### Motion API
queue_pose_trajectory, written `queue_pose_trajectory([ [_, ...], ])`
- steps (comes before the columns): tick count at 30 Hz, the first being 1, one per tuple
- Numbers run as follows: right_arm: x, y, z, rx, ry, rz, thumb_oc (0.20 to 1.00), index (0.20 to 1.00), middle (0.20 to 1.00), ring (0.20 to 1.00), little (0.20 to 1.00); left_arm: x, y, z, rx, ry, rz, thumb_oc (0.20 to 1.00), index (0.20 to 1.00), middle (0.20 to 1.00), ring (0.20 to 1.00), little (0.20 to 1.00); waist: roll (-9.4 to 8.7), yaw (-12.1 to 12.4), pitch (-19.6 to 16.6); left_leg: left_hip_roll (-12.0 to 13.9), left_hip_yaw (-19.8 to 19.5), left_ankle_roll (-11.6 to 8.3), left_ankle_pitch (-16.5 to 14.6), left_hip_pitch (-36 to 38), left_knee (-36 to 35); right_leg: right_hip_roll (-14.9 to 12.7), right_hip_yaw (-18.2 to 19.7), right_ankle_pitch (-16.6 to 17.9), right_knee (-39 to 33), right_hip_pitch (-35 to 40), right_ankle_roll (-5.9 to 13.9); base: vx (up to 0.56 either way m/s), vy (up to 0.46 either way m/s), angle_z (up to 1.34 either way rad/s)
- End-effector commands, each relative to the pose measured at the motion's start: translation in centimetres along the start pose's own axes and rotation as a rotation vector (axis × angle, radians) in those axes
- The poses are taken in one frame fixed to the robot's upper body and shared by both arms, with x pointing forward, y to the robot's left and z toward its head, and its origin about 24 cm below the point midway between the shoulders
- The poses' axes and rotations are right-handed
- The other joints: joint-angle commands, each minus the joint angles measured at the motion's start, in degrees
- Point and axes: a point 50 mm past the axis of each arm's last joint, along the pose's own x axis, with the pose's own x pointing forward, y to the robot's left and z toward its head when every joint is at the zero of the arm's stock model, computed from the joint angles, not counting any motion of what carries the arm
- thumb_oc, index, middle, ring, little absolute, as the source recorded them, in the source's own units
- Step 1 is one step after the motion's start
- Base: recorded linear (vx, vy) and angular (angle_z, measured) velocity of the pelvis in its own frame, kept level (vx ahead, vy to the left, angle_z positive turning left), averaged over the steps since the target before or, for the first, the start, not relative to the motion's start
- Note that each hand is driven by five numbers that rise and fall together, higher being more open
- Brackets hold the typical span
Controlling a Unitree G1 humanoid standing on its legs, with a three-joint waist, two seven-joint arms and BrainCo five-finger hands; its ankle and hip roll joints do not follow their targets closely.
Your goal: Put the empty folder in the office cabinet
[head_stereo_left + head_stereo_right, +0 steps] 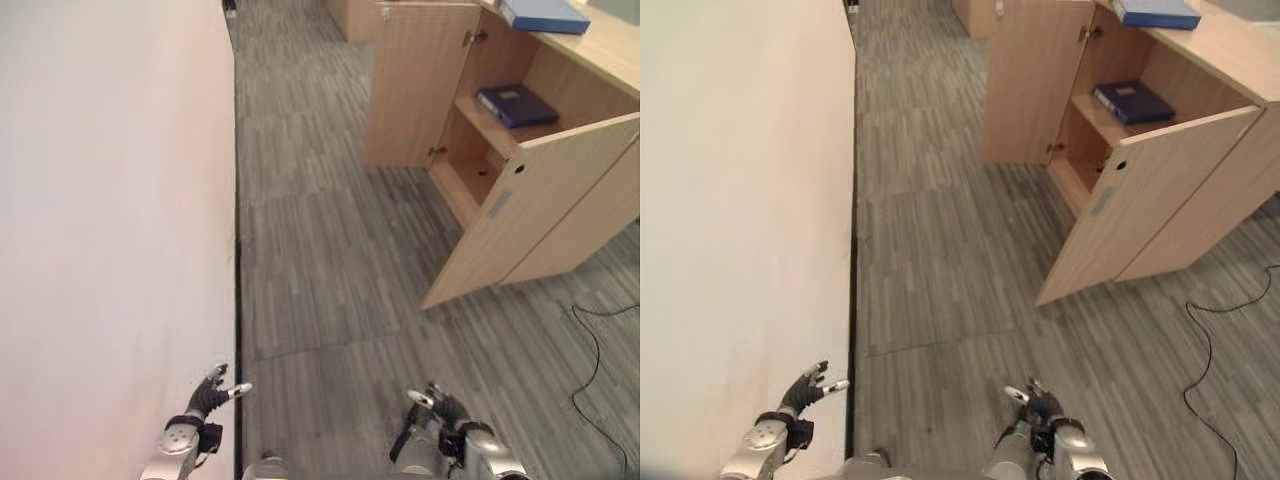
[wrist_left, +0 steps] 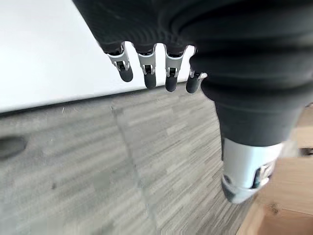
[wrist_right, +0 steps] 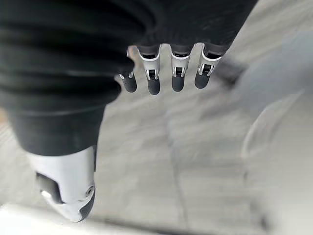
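A dark blue folder (image 1: 517,104) already lies flat on the cabinet's (image 1: 420,90) shelf (image 1: 478,122), and a lighter blue one (image 1: 545,16) rests on the cabinet top (image 1: 600,50). We cannot tell which of them is the empty folder we are after; neither of our hands carries anything. Both doors stand wide open, the near door (image 1: 530,210) swung out toward us, so the shelf is free to reach. Our left hand (image 1: 208,398) hangs low by the white wall (image 1: 110,200) and our right hand (image 1: 437,412) low over the grey floor (image 1: 320,250), both with fingers relaxed and straight, gripping nothing. We stand well apart from the cabinet, so we judge a walk toward it comes first.
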Motion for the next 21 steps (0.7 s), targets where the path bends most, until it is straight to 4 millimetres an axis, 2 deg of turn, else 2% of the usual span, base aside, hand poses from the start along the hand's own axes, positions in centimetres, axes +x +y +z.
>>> queue_pose_trajectory([
  [1, 0.1, 0.0, 1.8, 0.061, -0.092, 0.01, 1.0, 1.0, 1.0, 1.0, 1.0, 1.0, 1.4, 4.7, 0.086, -0.174, 0.0, 1.0, 1.0, 1.0, 1.0, 1.0, -3.25, -1.59, 1.16, -5.01, 0.02, 0.88, -7.59, -0.19, 6.65, -6.13, 2.16, 10.22, -12.5, 4.74, 4.88, 0.46, -0.11, -0.2],
  [2, 0.0, -0.2, 1.7, 0.06, -0.091, 0.007, 1.0, 1.0, 1.0, 1.0, 1.0, 0.9, 1.3, 4.6, 0.084, -0.172, -0.003, 1.0, 1.0, 1.0, 1.0, 1.0, -3.19, -1.78, 1.33, -5.0, 0.43, 0.81, -7.19, -0.28, 6.85, -6.39, 1.31, 10.77, -12.45, 4.92, 4.88, 0.68, -0.178, 0.14],
  [3, -0.3, -1.1, 1.0, 0.084, -0.069, -0.026, 1.0, 1.0, 1.0, 1.0, 1.0, 1.1, 0.7, 4.5, 0.078, -0.165, -0.015, 1.0, 1.0, 1.0, 1.0, 1.0, -2.24, -3.86, 0.48, -3.47, -0.26, -0.3, -8.15, 1.57, 7.62, -5.37, 2.43, 10.59, -11.27, 5.02, 4.62, 0.42, -0.168, 0.15],
  [4, -0.4, -1.5, 0.6, 0.096, -0.056, -0.039, 1.0, 1.0, 1.0, 1.0, 1.0, 1.1, 0.5, 4.5, 0.067, -0.171, -0.022, 1.0, 1.0, 1.0, 1.0, 1.0, -1.41, -4.6, 0.18, -2.28, -0.77, -1.11, -7.11, 1.41, 8.94, -3.98, 2.98, 9.96, -10.96, 5.23, 4.18, 0.58, -0.242, 0.16],
  [5, -0.5, -2.1, 0.4, 0.104, -0.047, -0.057, 1.0, 1.0, 1.0, 1.0, 1.0, 1.1, 0.3, 4.5, 0.055, -0.172, -0.025, 1.0, 1.0, 1.0, 1.0, 1.0, -0.55, -5.18, -0.05, -0.81, -1.42, -2.15, -4.47, 0.42, 12.11, -2.22, 3.39, 9.12, -11.22, 5.71, 3.33, 0.23, -0.126, 0.04],
  [6, -0.5, -2.1, 0.4, 0.104, -0.048, -0.058, 1.0, 1.0, 1.0, 1.0, 1.0, 1.1, 0.3, 4.5, 0.055, -0.172, -0.025, 1.0, 1.0, 1.0, 1.0, 1.0, -0.41, -5.31, -0.15, -0.63, -1.57, -2.24, -4.53, 0.2, 12.27, -2.09, 3.2, 9.09, -11.27, 5.71, 3.28, 0.26, -0.272, 0.03],
  [7, -0.5, -2.8, 0.4, 0.139, -0.047, -0.093, 1.0, 1.0, 1.0, 1.0, 1.0, 1.3, 0.0, 4.6, 0.035, -0.17, -0.036, 1.0, 1.0, 1.0, 1.0, 1.0, 0.25, -5.71, 0.53, 2.19, -2.73, -3.96, 4.02, -4.93, 23.6, 1.01, 3.43, 5.93, -11.52, 7.58, 0.22, 0.13, -0.2, -0.03],
  [8, -0.5, -2.8, 0.4, 0.14, -0.048, -0.093, 1.0, 1.0, 1.0, 1.0, 1.0, 1.3, 0.0, 4.7, 0.035, -0.17, -0.036, 1.0, 1.0, 1.0, 1.0, 1.0, 0.42, -5.95, 0.36, 2.46, -3.15, -4.09, 3.89, -5.54, 24.07, 1.17, 3.07, 5.86, -11.54, 7.49, 0.09, 0.21, -0.314, 0.08],
  [9, -0.5, -3.1, 0.6, 0.158, -0.057, -0.107, 1.0, 1.0, 1.0, 1.0, 1.0, 1.4, -0.1, 4.9, 0.028, -0.178, -0.042, 1.0, 1.0, 1.0, 1.0, 1.0, -0.06, -6.05, 0.94, 3.03, -3.48, -4.5, 8.19, -8.12, 29.8, 1.97, 2.49, 4.49, -11.79, 8.8, -1.62, 0.2, -0.224, 0.08],
  [10, -0.5, -3.2, 0.9, 0.161, -0.065, -0.11, 1.0, 1.0, 1.0, 1.0, 1.0, 1.4, -0.2, 5.0, 0.024, -0.179, -0.045, 1.0, 1.0, 1.0, 1.0, 1.0, -0.35, -5.85, 1.51, 3.22, -3.64, -4.7, 9.27, -9.38, 35.09, 2.87, 2.59, 3.26, -11.97, 10.0, -2.83, 0.29, -0.294, -0.11],
  [11, -0.4, -3.2, 1.2, 0.163, -0.071, -0.109, 1.0, 1.0, 1.0, 1.0, 1.0, 1.4, -0.3, 5.1, 0.022, -0.183, -0.043, 1.0, 1.0, 1.0, 1.0, 1.0, -1.4, -5.91, 2.07, 3.23, -3.23, -4.65, 10.56, -11.34, 40.01, 3.31, 2.73, 1.86, -12.17, 11.12, -4.12, 0.31, -0.25, -0.51],
  [12, -0.4, -3.4, 1.2, 0.163, -0.068, -0.113, 1.0, 1.0, 1.0, 1.0, 1.0, 1.5, -0.3, 5.2, 0.023, -0.183, -0.039, 1.0, 1.0, 1.0, 1.0, 1.0, -1.88, -5.84, 2.41, 4.28, -2.11, -4.39, 10.87, -12.21, 42.24, 3.91, 3.12, 0.8, -12.35, 12.08, -4.73, 0.4, -0.212, -1.14],
  [13, -0.4, -3.6, 1.3, 0.154, -0.063, -0.117, 1.0, 1.0, 1.0, 1.0, 1.0, 1.6, -0.6, 5.3, 0.011, -0.183, -0.044, 1.0, 1.0, 1.0, 1.0, 1.0, -1.58, -5.56, 2.74, 7.23, 0.81, -3.98, 10.91, -13.65, 42.16, 5.72, 4.27, -1.37, -12.56, 13.94, -5.21, 0.31, -0.134, -1.27],
  [14, -0.4, -3.6, 1.3, 0.154, -0.063, -0.117, 1.0, 1.0, 1.0, 1.0, 1.0, 1.6, -0.6, 5.3, 0.011, -0.183, -0.044, 1.0, 1.0, 1.0, 1.0, 1.0, -1.54, -5.41, 2.79, 7.3, 0.97, -3.99, 10.86, -13.52, 42.17, 5.77, 4.42, -1.38, -12.52, 13.92, -5.22, 0.34, -0.057, -1.22],
  [15, -0.4, -3.7, 1.3, 0.156, -0.064, -0.12, 1.0, 1.0, 1.0, 1.0, 1.0, 1.6, -0.8, 5.2, 0.005, -0.181, -0.048, 1.0, 1.0, 1.0, 1.0, 1.0, -1.39, -5.19, 2.71, 8.64, 1.82, -3.82, 10.98, -14.76, 40.36, 6.43, 5.46, -2.47, -12.5, 14.9, -5.16, 0.35, 0.061, -0.76],
  [16, -0.5, -4.0, 1.1, 0.155, -0.06, -0.129, 1.0, 1.0, 1.0, 1.0, 1.0, 1.5, -1.0, 4.9, 0.005, -0.174, -0.054, 1.0, 1.0, 1.0, 1.0, 1.0, -0.86, -4.79, 2.44, 10.15, 2.69, -3.36, 11.67, -15.73, 34.3, 7.55, 6.99, -3.85, -12.62, 16.69, -4.91, 0.35, 0.06, -0.54],
  [17, -0.5, -4.0, 1.1, 0.155, -0.06, -0.13, 1.0, 1.0, 1.0, 1.0, 1.0, 1.6, -1.0, 4.9, 0.005, -0.174, -0.054, 1.0, 1.0, 1.0, 1.0, 1.0, -0.87, -4.76, 2.47, 10.14, 2.73, -3.36, 11.67, -15.67, 34.28, 7.55, 7.02, -3.84, -12.62, 16.71, -4.91, 0.38, 0.109, -0.43],
  [19, -0.6, -4.2, 1.0, 0.15, -0.054, -0.133, 1.0, 1.0, 1.0, 1.0, 1.0, 1.5, -1.2, 4.4, 0.009, -0.155, -0.059, 1.0, 1.0, 1.0, 1.0, 1.0, -0.26, -3.98, 2.37, 10.34, 2.25, -2.85, 12.07, -16.47, 24.52, 8.1, 8.92, -4.91, -12.31, 18.53, -4.1, 0.42, 0.189, -0.49],
  [20, -0.6, -4.2, 0.8, 0.142, -0.05, -0.132, 1.0, 1.0, 1.0, 1.0, 1.0, 1.4, -1.3, 3.9, 0.008, -0.138, -0.053, 1.0, 1.0, 1.0, 1.0, 1.0, 0.58, -3.01, 2.3, 9.87, -0.2, -3.06, 12.81, -17.32, 14.3, 8.49, 10.9, -6.57, -11.97, 20.35, -3.08, 0.58, 0.274, -0.76],
  [21, -0.7, -4.2, 0.6, 0.147, -0.042, -0.138, 1.0, 1.0, 1.0, 1.0, 1.0, 1.4, -1.4, 3.7, 0.003, -0.129, -0.049, 1.0, 1.0, 1.0, 1.0, 1.0, 1.0, -2.37, 2.41, 9.49, -2.3, -3.49, 14.47, -17.49, 9.84, 8.76, 12.24, -7.58, -11.53, 21.63, -2.64, 0.45, 0.207, -0.87],
])
